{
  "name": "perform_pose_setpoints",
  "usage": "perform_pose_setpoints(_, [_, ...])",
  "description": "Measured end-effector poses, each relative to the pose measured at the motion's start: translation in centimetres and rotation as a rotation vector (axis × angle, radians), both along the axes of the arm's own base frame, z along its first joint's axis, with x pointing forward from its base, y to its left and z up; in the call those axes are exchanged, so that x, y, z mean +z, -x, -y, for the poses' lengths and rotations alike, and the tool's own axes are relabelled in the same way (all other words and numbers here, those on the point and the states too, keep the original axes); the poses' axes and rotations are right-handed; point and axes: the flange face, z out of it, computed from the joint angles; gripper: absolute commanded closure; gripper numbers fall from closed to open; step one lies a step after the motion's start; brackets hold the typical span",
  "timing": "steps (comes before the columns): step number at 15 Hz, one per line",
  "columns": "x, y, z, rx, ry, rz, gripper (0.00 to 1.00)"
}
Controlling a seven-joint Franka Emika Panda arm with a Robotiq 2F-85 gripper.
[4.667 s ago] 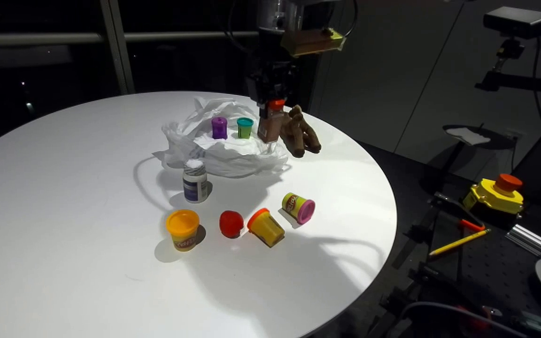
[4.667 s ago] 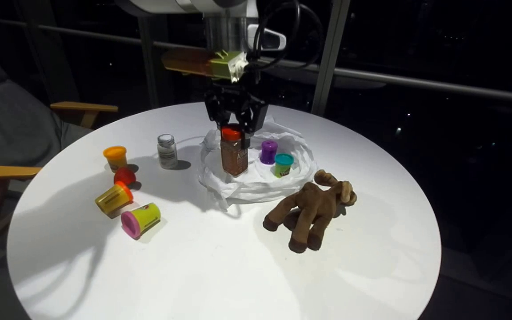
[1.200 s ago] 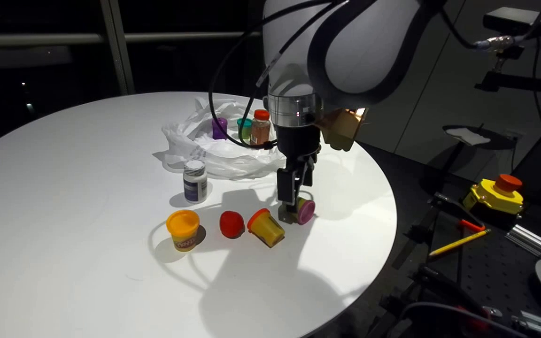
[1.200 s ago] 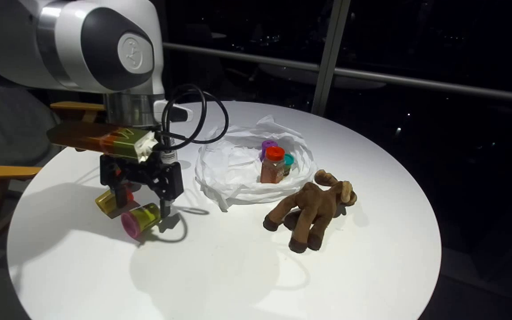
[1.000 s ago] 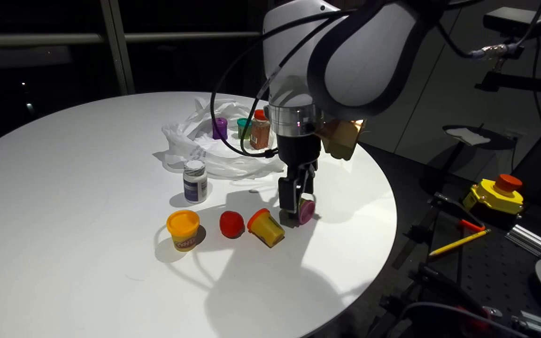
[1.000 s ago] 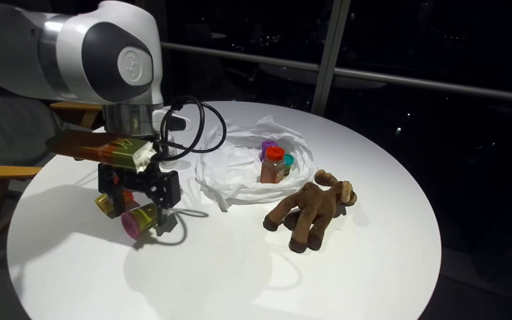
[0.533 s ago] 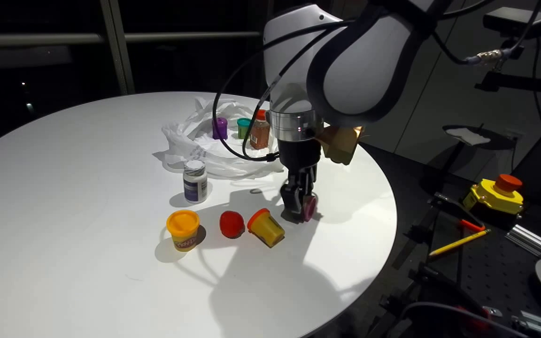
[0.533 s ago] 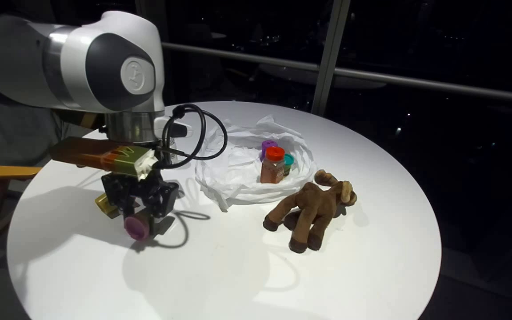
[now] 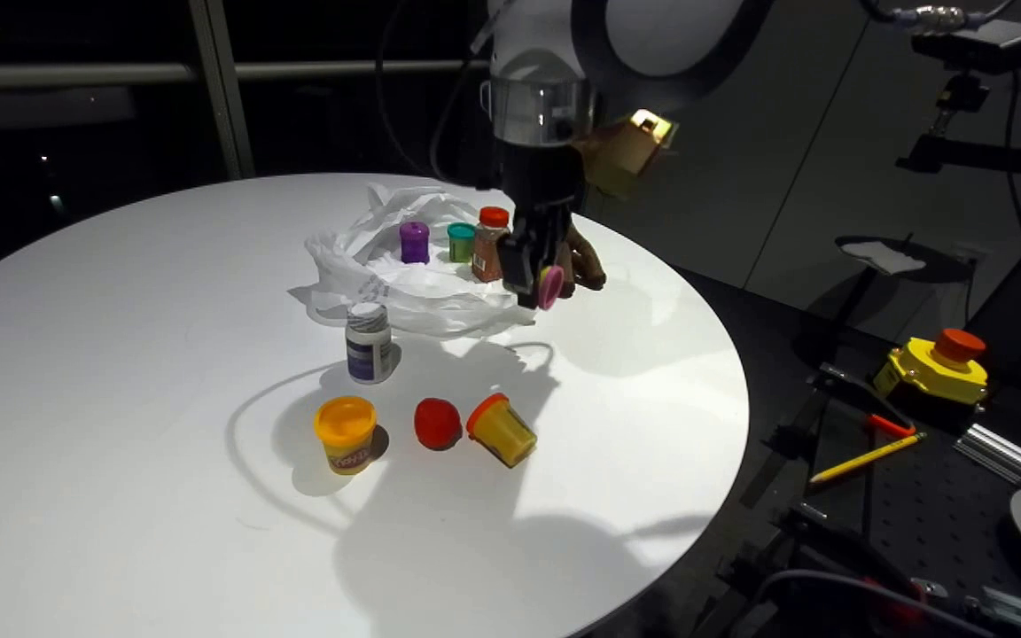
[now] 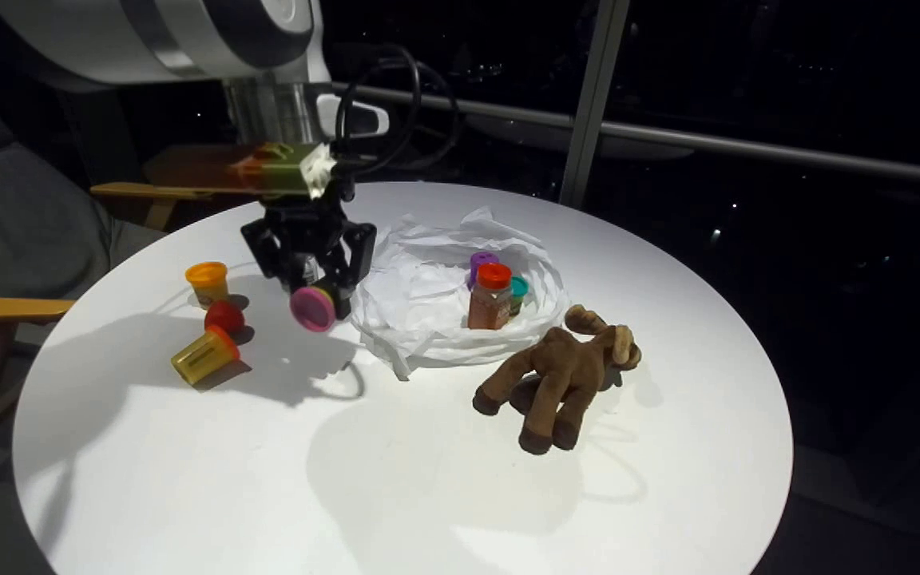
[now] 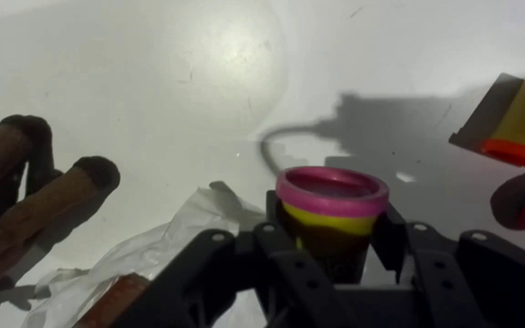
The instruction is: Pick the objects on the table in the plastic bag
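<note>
In an exterior view, the gripper (image 9: 535, 292) has the pink-lidded tub (image 9: 551, 288) clamped between its jaws, clear of the round white table (image 9: 120, 372), just right of the plastic bag (image 9: 440, 315). Inside the bag, on the table's far part, stand a purple container (image 9: 415, 243) at left, a green tub (image 9: 461, 246) with a teal lid, and a red-lidded jar (image 9: 487, 252) at right. A white bottle (image 9: 369, 350) stands off the bag's near left side. Nearer still, from left to right, come an upright orange tub (image 9: 346, 434), a red round item (image 9: 437, 424) and a yellow tub (image 9: 502, 432) lying on its side.

In an exterior view, the brown plush figure (image 10: 564, 363) lies near right of the bag. The gripper and its tub are left of the bag, partly hiding the white bottle. A grey chair (image 10: 21, 192) stands past the table at left.

In the wrist view, the fingers (image 11: 391, 230) press the pink-lidded tub from both sides. The bag shows at near left, the brown plush figure's legs at left, the yellow tub and red round item at right.
</note>
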Motion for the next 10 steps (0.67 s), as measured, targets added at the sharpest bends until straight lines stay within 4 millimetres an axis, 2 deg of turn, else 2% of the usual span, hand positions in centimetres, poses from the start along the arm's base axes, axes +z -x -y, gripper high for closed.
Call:
perform_pose_setpoints(2, [2.6, -2.3, 0.3, 0.004, 0.012, 0.052, 0.78])
perform_pose_setpoints(4, [3.8, -4.5, 0.6, -0.003, 0.011, 0.086, 0.78])
perform_pose_setpoints(6, [3.2, -6.4, 1.0, -0.014, 0.013, 0.098, 0.78])
perform_pose_setpoints(10, [-0.5, -10.0, 2.9, -0.041, 0.023, 0.116, 0.78])
